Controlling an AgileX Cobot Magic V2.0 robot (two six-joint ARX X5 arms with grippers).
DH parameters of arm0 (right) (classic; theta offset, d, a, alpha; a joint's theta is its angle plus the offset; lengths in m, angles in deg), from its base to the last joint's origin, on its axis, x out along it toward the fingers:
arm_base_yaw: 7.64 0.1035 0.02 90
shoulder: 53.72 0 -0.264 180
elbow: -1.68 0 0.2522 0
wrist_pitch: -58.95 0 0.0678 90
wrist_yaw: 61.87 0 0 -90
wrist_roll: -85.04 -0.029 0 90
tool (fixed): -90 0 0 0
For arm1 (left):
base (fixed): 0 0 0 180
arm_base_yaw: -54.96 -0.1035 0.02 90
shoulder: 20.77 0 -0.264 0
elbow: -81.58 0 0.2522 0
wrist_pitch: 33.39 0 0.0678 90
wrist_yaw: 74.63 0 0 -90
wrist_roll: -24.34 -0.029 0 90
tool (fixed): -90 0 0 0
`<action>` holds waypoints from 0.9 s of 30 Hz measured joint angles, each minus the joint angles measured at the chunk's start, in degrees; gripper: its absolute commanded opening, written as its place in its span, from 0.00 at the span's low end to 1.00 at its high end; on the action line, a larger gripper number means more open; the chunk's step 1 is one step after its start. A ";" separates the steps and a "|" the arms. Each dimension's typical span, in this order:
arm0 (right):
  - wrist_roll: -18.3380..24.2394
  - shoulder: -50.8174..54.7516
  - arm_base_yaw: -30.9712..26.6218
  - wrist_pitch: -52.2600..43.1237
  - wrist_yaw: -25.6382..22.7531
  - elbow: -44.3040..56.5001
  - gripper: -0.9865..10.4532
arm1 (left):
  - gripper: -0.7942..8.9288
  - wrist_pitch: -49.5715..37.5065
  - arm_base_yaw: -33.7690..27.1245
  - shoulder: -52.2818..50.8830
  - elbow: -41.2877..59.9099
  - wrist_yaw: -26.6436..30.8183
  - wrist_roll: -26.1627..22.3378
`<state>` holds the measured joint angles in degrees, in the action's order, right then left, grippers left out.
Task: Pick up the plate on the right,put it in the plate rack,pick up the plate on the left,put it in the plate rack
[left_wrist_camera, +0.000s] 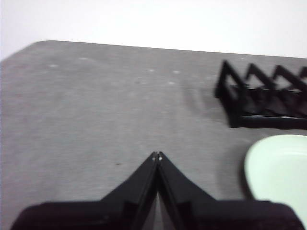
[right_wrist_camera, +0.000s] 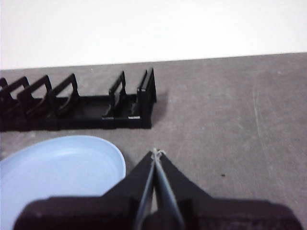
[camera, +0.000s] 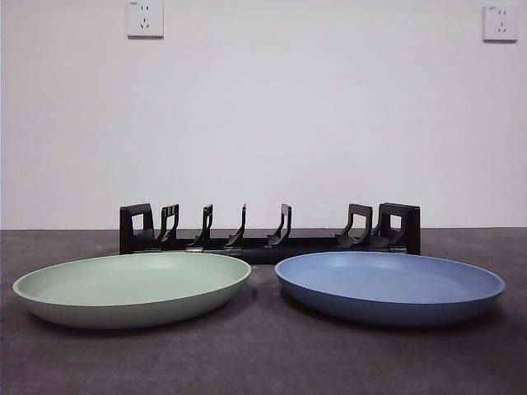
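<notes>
Status: no step of the task is complete. The plate rack [camera: 269, 228] stands empty along the back of the worktop [camera: 263, 362], with no plate between any of its dividers. The blue plate [camera: 389, 288] lies flat on the right, just in front of the rack's right half. The green plate [camera: 132, 289] lies flat on the left, just in front of the left half. The two plates sit side by side, near each other but apart. Both remain to be lifted and slotted, blue first by the task order.

The right end effector [right_wrist_camera: 157, 152] has its jaws closed to a point and holds nothing; it hangs above bare worktop just beside the blue plate's rim. The left end effector [left_wrist_camera: 157, 155] is likewise closed and unladen, over bare worktop, with the green plate off to one side.

Limits of observation: neither arm appears in the front view. Each wrist view cuts off its plate and shows only one end of the rack. The left wrist view is overexposed, so the green plate reads almost white. The rack's base and slot floors are partly hidden behind the plate rims in the front view.
</notes>
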<state>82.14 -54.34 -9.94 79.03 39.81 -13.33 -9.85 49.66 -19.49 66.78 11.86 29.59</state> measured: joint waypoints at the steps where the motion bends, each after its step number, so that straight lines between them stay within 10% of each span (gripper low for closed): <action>1: -0.81 0.00 0.00 -0.52 0.13 0.00 0.08 | 0.08 0.00 0.00 0.00 0.00 -1.51 0.39; 14: -12.61 -5.92 0.00 4.79 3.65 -11.93 0.08 | 0.07 3.13 0.00 3.80 -10.21 -18.10 7.69; 27: -1.09 -25.31 0.00 32.92 9.81 -42.56 0.08 | 0.07 24.41 0.00 17.77 -33.77 -31.28 3.08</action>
<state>81.05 -79.65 -9.94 111.95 49.62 -55.89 14.57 49.66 -1.72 33.01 -19.41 32.68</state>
